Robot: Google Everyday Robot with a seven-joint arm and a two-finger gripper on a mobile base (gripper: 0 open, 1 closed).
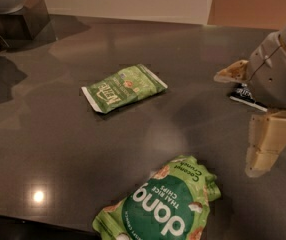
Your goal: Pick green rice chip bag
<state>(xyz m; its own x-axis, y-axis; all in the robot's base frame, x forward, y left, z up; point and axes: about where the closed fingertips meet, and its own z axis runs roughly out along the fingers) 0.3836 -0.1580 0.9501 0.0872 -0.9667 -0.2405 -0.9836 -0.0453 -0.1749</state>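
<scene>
the claw (237, 124) hangs at the right side over the dark table (58, 144), its two pale fingers (264, 143) spread wide with nothing between them, so it's open and empty. the chip bag (163, 209) lies flat on its back below and to the left of the claw, near the table's front edge, with its far corner not far from the lower finger and its bottom cut off from view. it looks puffed with air and light for its bulk, i'd say, with a soft, glossy film skin that will dent and may slide under hard pads; the chips inside would crack if squeezed hard. the best hold, to my eye, is across the narrower width near the crimped top end closest to the claw, or pinching that flat seam, rather than pressing down on the swollen middle. a smaller flat packet (124, 88) sits well off to the claw's left and farther back, and a blue bag (243, 95) peeks out just behind the claw; both are apart from the chip bag.
</scene>
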